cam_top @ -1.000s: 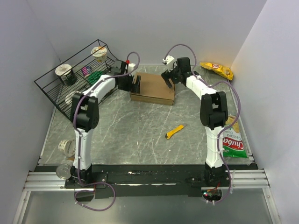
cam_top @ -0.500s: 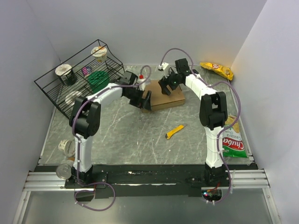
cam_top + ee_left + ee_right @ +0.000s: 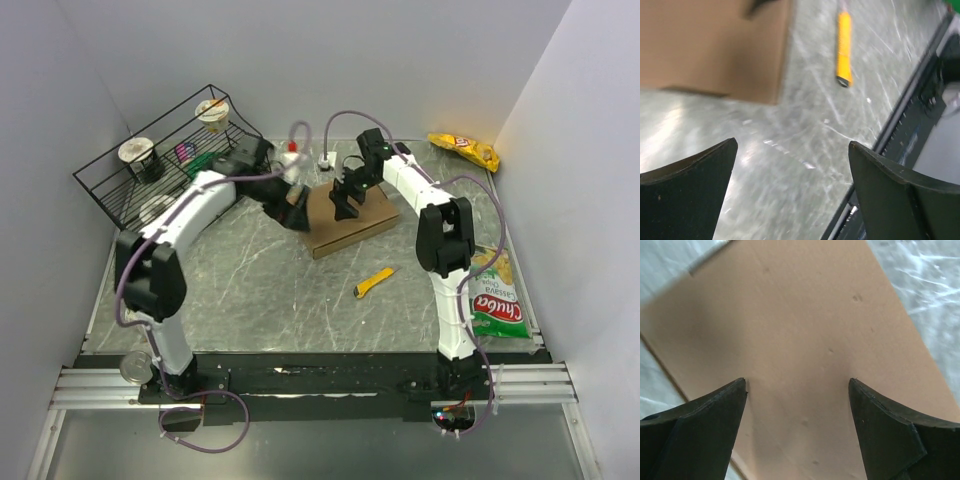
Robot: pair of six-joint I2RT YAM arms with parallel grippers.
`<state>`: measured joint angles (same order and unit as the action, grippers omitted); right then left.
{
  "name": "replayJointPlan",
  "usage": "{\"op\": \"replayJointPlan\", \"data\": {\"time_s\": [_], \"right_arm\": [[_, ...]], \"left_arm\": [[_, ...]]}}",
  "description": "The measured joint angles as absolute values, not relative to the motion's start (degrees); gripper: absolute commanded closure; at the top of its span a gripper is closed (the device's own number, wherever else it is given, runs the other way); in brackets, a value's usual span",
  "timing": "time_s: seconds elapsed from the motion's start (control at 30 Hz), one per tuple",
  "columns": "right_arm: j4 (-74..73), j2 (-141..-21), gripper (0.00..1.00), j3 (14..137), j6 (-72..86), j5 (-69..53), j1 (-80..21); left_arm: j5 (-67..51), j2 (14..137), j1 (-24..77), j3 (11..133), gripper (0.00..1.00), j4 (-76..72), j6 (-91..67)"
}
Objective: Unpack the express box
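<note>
A grey marbled table [image 3: 250, 290] is enclosed by pale walls. Over it the right pincer [image 3: 797, 381] is spread wide and empty, just above the top face of the box [image 3: 805, 325]. The left pincer [image 3: 792, 145] is likewise held wide and empty, just off the box's left edge. The box is found toward the back middle, skewed and apparently closed. It is judged light, stiff and smooth-faced, best taken at an edge or flap seam. Since a second ago it has been turned and drawn nearer the yellow knife [image 3: 374, 283].
</note>
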<state>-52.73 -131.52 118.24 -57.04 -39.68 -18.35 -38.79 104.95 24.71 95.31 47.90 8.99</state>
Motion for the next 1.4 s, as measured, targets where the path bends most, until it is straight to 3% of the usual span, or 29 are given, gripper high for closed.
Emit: {"op": "replayJointPlan", "data": {"time_s": [0.13,0.3,0.5,0.77,0.87,1.0,1.2,1.4], "right_arm": [[-45.8,-130.6,0.07,117.3,-43.6,-39.7,-16.5],[-33.5,-125.4,0.05,112.1,-26.6,-29.6,-9.0],[-35.9,-131.1,0.08,127.5,-16.9,-22.1,-4.9],[-41.9,-139.9,0.11,129.8,-11.9,-32.8,-8.5],[-44.9,-141.8,0.18,129.7,-12.8,-37.6,-10.3],[-47.2,-141.9,0.16,129.1,-16.6,-44.6,-13.3],[-45.9,-139.8,0.12,122.6,-20.1,-46.8,-19.8],[-34.3,-119.6,0.10,100.6,-5.7,-25.3,-21.2]], "left_arm": [[-35.9,101.6,18.8,95.2,0.01,46.2,7.8],[-29.5,106.8,17.6,101.9,0.01,43.9,5.1],[-26.5,116.0,18.0,109.8,0.01,42.3,3.1],[-25.1,112.3,17.9,104.6,0.01,41.8,2.5],[-23.8,110.2,17.7,101.9,0.01,41.9,3.0],[-22.5,107.5,16.8,99.0,0.01,42.3,4.0],[-21.9,104.2,15.0,94.1,0.01,42.7,5.5],[-23.7,105.9,14.7,90.8,0.03,44.1,7.4]]}}
